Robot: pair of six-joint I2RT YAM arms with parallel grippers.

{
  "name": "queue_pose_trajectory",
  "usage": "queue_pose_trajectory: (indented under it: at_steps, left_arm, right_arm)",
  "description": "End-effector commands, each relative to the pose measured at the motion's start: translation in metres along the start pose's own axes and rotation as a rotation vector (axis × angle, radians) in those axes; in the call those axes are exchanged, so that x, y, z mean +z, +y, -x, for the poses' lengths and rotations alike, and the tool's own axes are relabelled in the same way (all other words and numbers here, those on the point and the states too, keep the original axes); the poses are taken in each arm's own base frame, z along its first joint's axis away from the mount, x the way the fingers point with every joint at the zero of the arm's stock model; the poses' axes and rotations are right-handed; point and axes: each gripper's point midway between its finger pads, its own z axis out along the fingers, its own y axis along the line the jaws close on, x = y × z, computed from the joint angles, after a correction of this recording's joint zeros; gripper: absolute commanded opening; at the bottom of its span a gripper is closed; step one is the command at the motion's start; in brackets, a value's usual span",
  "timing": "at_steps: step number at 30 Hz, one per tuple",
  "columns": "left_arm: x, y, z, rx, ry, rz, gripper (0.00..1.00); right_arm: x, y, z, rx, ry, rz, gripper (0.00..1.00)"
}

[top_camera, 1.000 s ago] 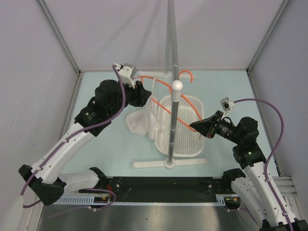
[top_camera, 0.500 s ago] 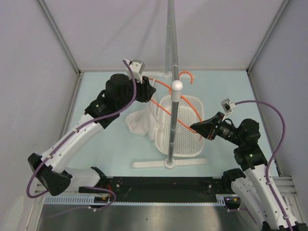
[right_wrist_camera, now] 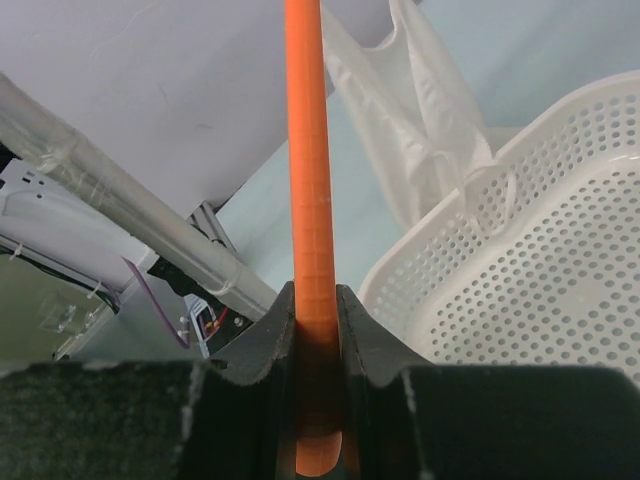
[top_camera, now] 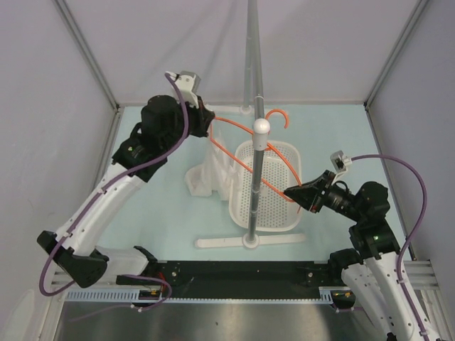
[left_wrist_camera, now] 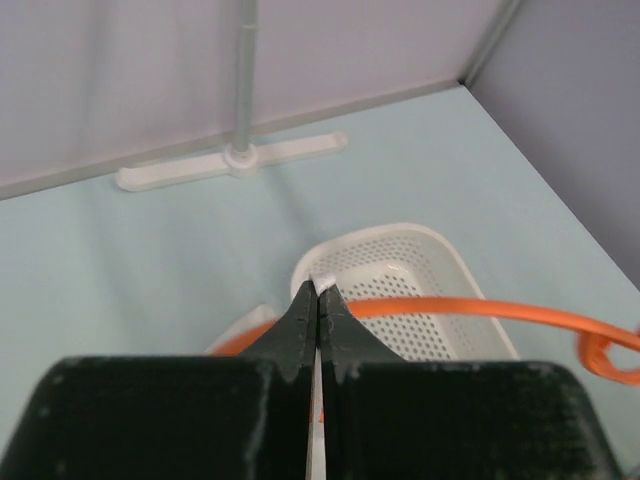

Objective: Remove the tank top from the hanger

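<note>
The orange hanger (top_camera: 240, 163) slants over the white basket (top_camera: 283, 217), with its hook (top_camera: 282, 114) near the grey pole. My right gripper (top_camera: 288, 192) is shut on the hanger's lower end; in the right wrist view the orange bar (right_wrist_camera: 308, 150) rises straight out of the jaws (right_wrist_camera: 316, 295). My left gripper (top_camera: 208, 130) is shut on a strap of the white tank top (top_camera: 206, 174), which stretches from the jaws down to the table left of the basket. The left wrist view shows a bit of white fabric (left_wrist_camera: 326, 282) pinched at the fingertips (left_wrist_camera: 318, 292) above the hanger (left_wrist_camera: 480, 308).
A grey pole with a white ball (top_camera: 261, 126) stands on a white T-shaped foot (top_camera: 249, 241) in front of the basket. Frame posts and pale walls close in the table on the left, right and back.
My left gripper has shut on the tank top's strap and drawn it up and back to the left, stretching the fabric. The right gripper has shifted slightly toward the front, still holding the hanger.
</note>
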Motion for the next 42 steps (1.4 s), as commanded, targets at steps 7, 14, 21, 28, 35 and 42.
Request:
queue_pose_trajectory:
  at_steps: [7, 14, 21, 28, 35, 42]
  left_arm:
    - [-0.041, 0.116, 0.015, -0.108, -0.039, 0.359, 0.00]
    - [-0.051, 0.111, -0.037, -0.125, 0.027, 0.295, 0.00]
    - [-0.064, 0.069, -0.106, -0.284, 0.101, 0.069, 0.00]
    - [-0.085, 0.049, -0.107, -0.283, 0.055, -0.031, 0.00]
    - [-0.096, 0.035, -0.115, -0.306, 0.055, -0.101, 0.00]
    - [-0.101, 0.027, -0.117, -0.298, 0.056, -0.151, 0.00]
  right_arm:
    - [-0.008, 0.018, 0.013, -0.066, -0.039, 0.024, 0.00]
    - [0.018, -0.009, 0.058, -0.164, -0.049, -0.076, 0.00]
    - [0.065, -0.051, 0.112, -0.209, -0.001, -0.081, 0.00]
    - [0.120, -0.081, 0.132, -0.203, 0.108, 0.009, 0.00]
    - [0.166, -0.089, 0.177, -0.239, 0.094, 0.063, 0.00]
    - [0.203, -0.082, 0.209, -0.235, 0.046, 0.130, 0.00]
